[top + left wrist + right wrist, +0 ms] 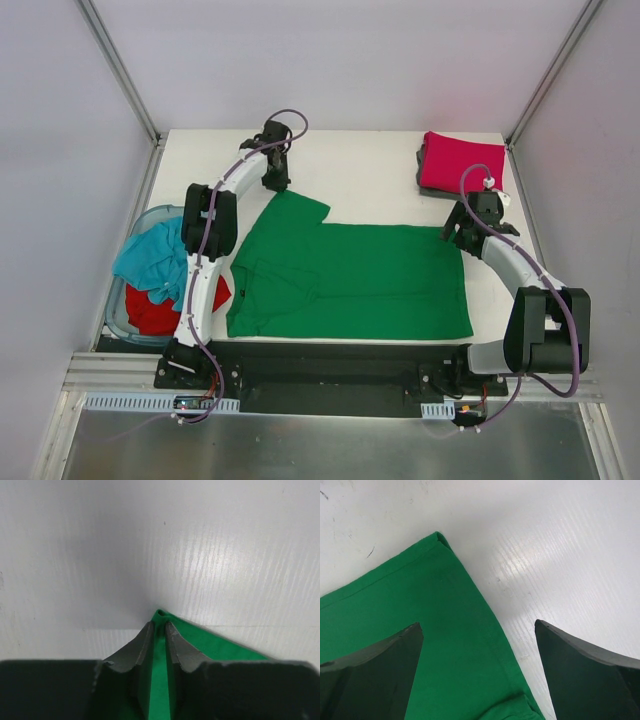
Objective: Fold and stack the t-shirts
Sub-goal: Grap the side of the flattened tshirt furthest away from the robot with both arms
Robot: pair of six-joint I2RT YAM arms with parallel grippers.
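Observation:
A bright green t-shirt (350,275) lies spread flat across the middle of the table. My left gripper (277,182) is at its far left tip, and the left wrist view shows the gripper (159,623) shut on a pinch of green cloth (160,680). My right gripper (455,233) is over the shirt's far right corner. In the right wrist view it (477,627) is open, straddling the green hem (460,645). A folded crimson-pink shirt (460,160) lies at the back right with a dark edge (421,162) under it. Teal (155,258) and red (155,312) shirts sit bunched in the tub.
A translucent pale-blue tub (118,318) stands at the table's left edge beside the left arm. White walls with metal posts enclose the table on three sides. A black rail runs along the near edge under the arm bases.

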